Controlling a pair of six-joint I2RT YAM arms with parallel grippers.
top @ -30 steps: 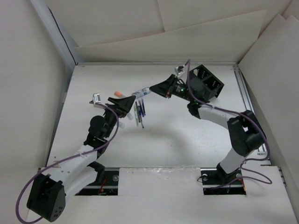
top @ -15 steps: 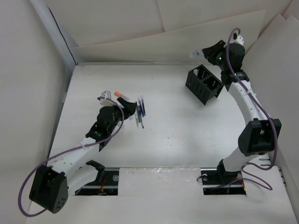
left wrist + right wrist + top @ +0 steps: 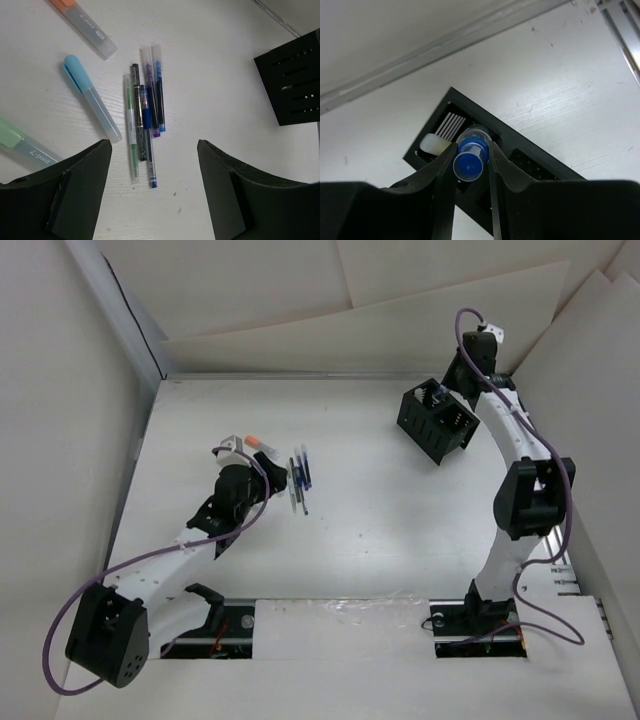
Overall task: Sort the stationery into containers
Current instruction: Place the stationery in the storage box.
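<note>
Several thin pens (image 3: 145, 120), blue, dark, green and clear, lie side by side on the table, also in the top view (image 3: 299, 478). My left gripper (image 3: 154, 150) is open and empty just short of them, also in the top view (image 3: 272, 474). An orange highlighter (image 3: 82, 22), a blue highlighter (image 3: 92, 97) and a green highlighter (image 3: 25, 146) lie to their left. My right gripper (image 3: 470, 152) is shut on a blue-capped clear marker (image 3: 470, 161), held end-down over the left compartment of the black organizer (image 3: 520, 140). A whitish piece (image 3: 432, 145) lies in that compartment.
The organizer (image 3: 437, 420) stands at the far right of the table, and its corner shows in the left wrist view (image 3: 295, 80). White walls enclose the table on the left, back and right. A metal rail (image 3: 530, 460) runs along the right edge.
My right arm has swung from the table's middle to the far right, carrying the marker over the organizer and lowering it. My left gripper has edged toward the pens.
</note>
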